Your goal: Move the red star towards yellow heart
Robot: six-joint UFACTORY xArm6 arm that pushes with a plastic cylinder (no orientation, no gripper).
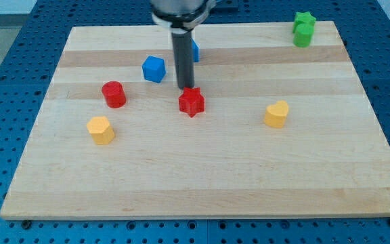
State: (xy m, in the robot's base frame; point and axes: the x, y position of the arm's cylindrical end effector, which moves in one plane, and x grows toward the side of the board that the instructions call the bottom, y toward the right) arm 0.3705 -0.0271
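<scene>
The red star (191, 102) lies near the middle of the wooden board (202, 176). The yellow heart (276, 114) lies to its right, a little lower in the view. My tip (185, 89) stands right at the star's upper left edge, touching it or nearly so. The dark rod rises from there to the view's top.
A red cylinder (114, 93) and a yellow hexagonal block (101, 129) lie at the left. A blue cube (154, 69) lies left of the rod; another blue block (195, 51) is partly hidden behind it. Two green blocks (304, 29) sit at the top right corner.
</scene>
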